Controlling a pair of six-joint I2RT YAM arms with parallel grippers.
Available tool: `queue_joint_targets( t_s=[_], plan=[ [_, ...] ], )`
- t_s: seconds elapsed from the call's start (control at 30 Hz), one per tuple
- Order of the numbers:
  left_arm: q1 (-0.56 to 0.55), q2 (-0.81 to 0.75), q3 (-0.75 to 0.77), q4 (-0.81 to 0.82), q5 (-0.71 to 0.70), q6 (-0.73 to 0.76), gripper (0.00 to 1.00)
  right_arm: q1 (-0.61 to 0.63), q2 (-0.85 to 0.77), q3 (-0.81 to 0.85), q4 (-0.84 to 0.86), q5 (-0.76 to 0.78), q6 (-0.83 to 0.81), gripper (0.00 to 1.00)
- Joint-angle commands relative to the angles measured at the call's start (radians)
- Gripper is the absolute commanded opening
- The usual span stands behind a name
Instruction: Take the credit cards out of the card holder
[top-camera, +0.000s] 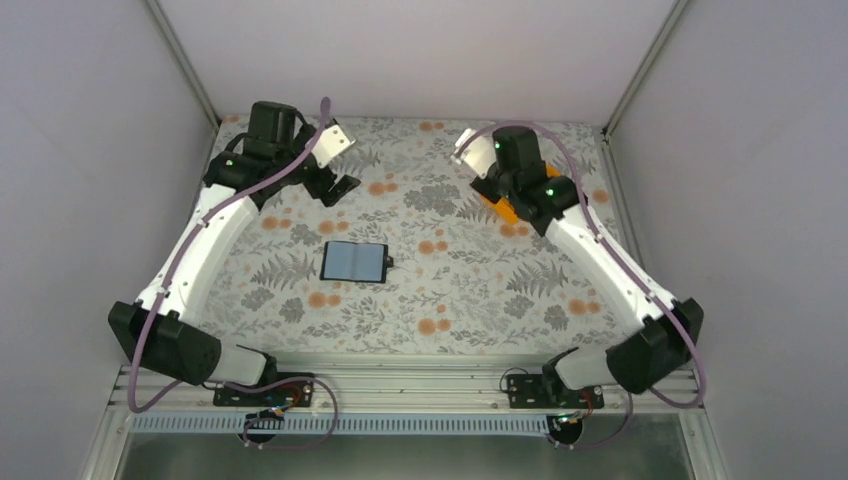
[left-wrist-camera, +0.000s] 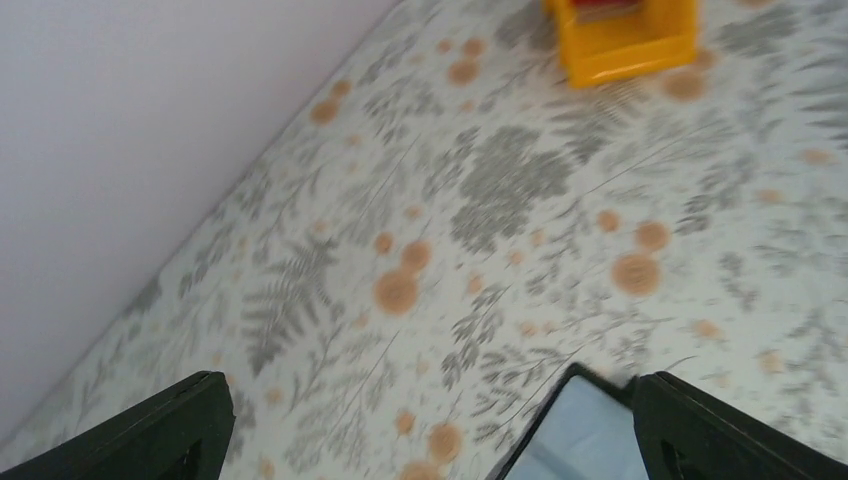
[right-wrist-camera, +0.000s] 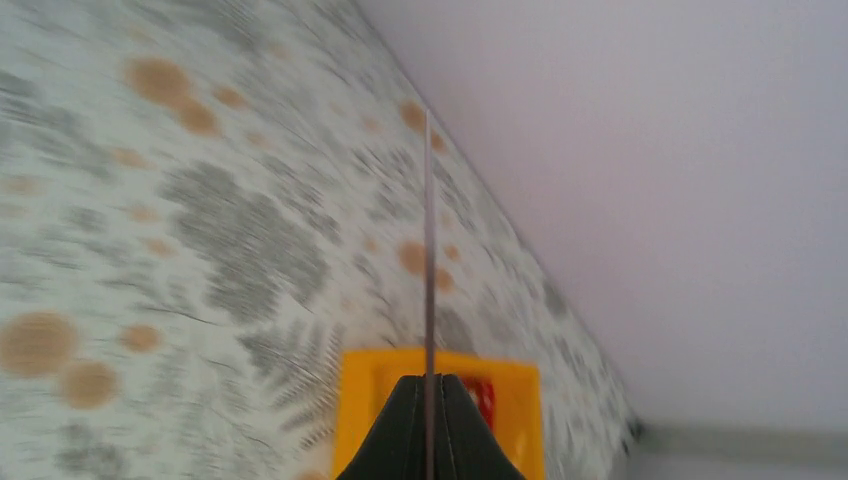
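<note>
Top external: right arm (top-camera: 600, 255) outstretched over orange bin (right-wrist-camera: 362, 415), right tool (right-wrist-camera: 428, 385) pinching thin card (right-wrist-camera: 428, 250); left tool (left-wrist-camera: 432, 405) released.

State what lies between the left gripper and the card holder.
Only bare floral tablecloth. The top view shows the open left gripper apart from the card holder, with no object between them.

Bench (top-camera: 450, 290): pale cloth cover, grey fern and orange dot print. On it: one black wallet (top-camera: 354, 261), lying open, 8 o'clock from centre; one orange bin (left-wrist-camera: 625, 50), 2 o'clock, well apart from wallet.
</note>
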Motion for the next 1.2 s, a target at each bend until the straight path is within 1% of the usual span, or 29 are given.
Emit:
queue_joint_targets(
  t_s=[0.0,0.13,0.2,0.33,0.5,0.57,0.67,0.77,0.83,0.97,1.1,1.17],
  plan=[
    [0.024,-0.006,-0.111,0.169,-0.199,-0.124,1.0,-0.147,0.132,0.038,0.053,0.19,0.145,0.04],
    [0.059,0.009,-0.167,0.201,-0.22,-0.152,1.0,-0.246,0.299,0.097,0.032,0.316,0.194,0.04],
    [0.071,0.014,-0.179,0.211,-0.217,-0.161,1.0,-0.292,0.389,0.131,0.033,0.308,0.216,0.04],
    [0.085,0.038,-0.177,0.199,-0.196,-0.165,1.0,-0.356,0.486,0.158,0.087,0.264,0.206,0.04],
    [0.089,0.081,-0.149,0.176,-0.184,-0.168,1.0,-0.397,0.599,0.209,0.092,0.318,0.177,0.04],
    [0.088,0.095,-0.138,0.168,-0.18,-0.167,1.0,-0.409,0.627,0.216,0.113,0.336,0.163,0.04],
    [0.088,0.11,-0.131,0.16,-0.172,-0.167,1.0,-0.417,0.662,0.24,0.139,0.319,0.135,0.04],
    [0.089,0.125,-0.119,0.152,-0.167,-0.165,1.0,-0.416,0.723,0.305,0.11,0.316,0.125,0.04],
    [0.09,0.132,-0.112,0.145,-0.17,-0.163,1.0,-0.416,0.751,0.317,0.094,0.338,0.119,0.04],
    [0.09,0.138,-0.11,0.141,-0.162,-0.158,1.0,-0.416,0.761,0.282,0.097,0.353,0.117,0.04],
    [0.09,0.14,-0.112,0.142,-0.162,-0.153,1.0,-0.413,0.729,0.242,0.105,0.378,0.123,0.04],
    [0.09,0.145,-0.108,0.138,-0.161,-0.152,1.0,-0.413,0.712,0.206,0.135,0.384,0.096,0.04]
  ],
)
